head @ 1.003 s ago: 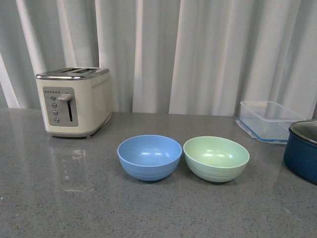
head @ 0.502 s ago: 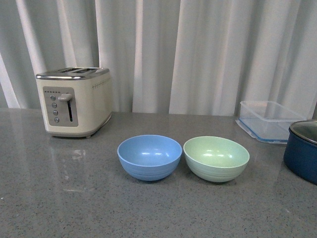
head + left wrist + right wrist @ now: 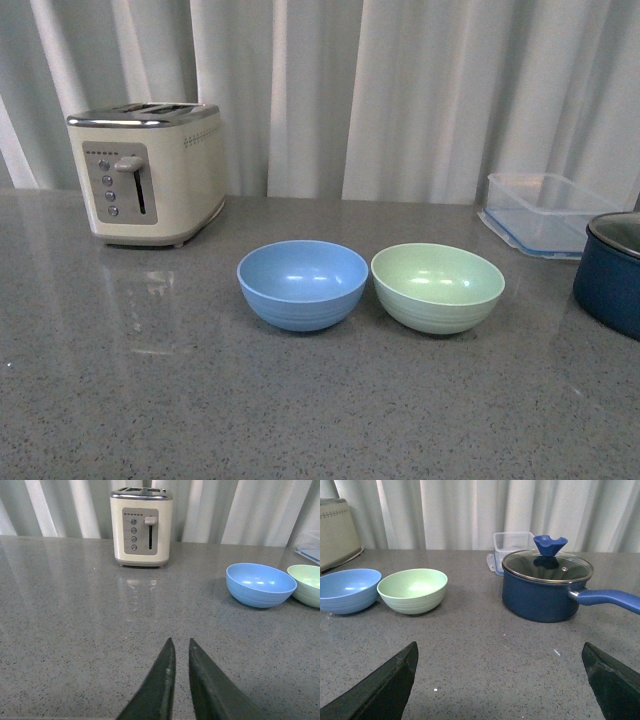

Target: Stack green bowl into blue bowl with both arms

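The pale mint-green round matte bowl [image 3: 437, 287], judged light and stiff, is best pinched at its rim (left gripper [image 3: 181, 647] nearly closed, right gripper [image 3: 499, 647] wide apart).

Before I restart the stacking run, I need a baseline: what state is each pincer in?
Left pincer: nearly shut, holding nothing.
Right pincer: wide open, holding nothing.

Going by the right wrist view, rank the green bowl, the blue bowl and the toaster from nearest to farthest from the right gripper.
From the right gripper, whose jaws stand wide open:
1. green bowl: nearest, ahead and toward the robot's left.
2. blue bowl: next, right beside the green bowl, further left.
3. toaster: farthest, well behind the bowls at the far left, partly cut off.
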You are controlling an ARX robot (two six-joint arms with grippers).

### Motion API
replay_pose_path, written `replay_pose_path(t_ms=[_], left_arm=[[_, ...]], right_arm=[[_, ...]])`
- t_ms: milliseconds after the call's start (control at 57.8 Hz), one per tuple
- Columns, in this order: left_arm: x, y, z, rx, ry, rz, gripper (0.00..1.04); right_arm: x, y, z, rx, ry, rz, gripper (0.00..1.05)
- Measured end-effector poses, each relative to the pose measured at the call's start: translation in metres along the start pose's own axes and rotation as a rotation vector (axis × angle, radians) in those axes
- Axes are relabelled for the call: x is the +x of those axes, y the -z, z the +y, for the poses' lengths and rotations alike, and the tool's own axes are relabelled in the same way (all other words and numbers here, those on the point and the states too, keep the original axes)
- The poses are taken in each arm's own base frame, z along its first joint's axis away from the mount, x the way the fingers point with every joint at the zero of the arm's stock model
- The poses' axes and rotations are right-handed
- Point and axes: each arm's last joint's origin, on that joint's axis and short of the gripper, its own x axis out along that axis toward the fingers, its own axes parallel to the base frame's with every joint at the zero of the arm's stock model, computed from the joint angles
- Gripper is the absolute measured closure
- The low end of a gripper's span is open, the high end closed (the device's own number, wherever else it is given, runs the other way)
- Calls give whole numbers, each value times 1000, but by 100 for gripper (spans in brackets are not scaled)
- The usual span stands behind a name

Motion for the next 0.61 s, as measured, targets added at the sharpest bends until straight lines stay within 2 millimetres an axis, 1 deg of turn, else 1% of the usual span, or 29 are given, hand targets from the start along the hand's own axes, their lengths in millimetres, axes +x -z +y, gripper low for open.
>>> replay_pose_path(t_ms=[35,86,138,225,259,294,346,363,415,450,467,484,519,571,605], left_arm=[[0,0,0,0,0,0,84],[0,0,0,0,0,0,77],[0,0,0,0,0,0,64],[0,0,0,0,0,0,48],[0,0,0,0,0,0,43],[0,0,0,0,0,0,35],[0,0,0,0,0,0,25],[0,0,0,0,0,0,23],[0,0,0,0,0,0,12],[0,0,0,0,0,0,7],[0,0,0,1,-1,0,5],[0,0,0,2,0,0,5],[0,0,0,2,0,0,8],[0,0,0,2,0,0,7],[0,0,0,2,0,0,7]], right_arm=[[0,0,0,0,0,0,10],[0,0,0,0,0,0,10],[0,0,0,0,0,0,10],[0,0,0,0,0,0,10],[0,0,0,-14,-34,-1,10],[1,-2,2,-37,-105,-1,10],[4,-10,7,-66,-176,0,10],[5,-16,9,-78,-195,-3,10],[10,-32,15,-103,-243,-16,10],[16,-47,19,-109,-273,-10,10],[20,-54,20,-109,-284,2,10],[26,-62,22,-109,-292,22,10],[33,-69,24,-108,-292,53,10],[49,-80,29,-112,-300,127,10],[64,-88,33,-113,-309,178,10]])
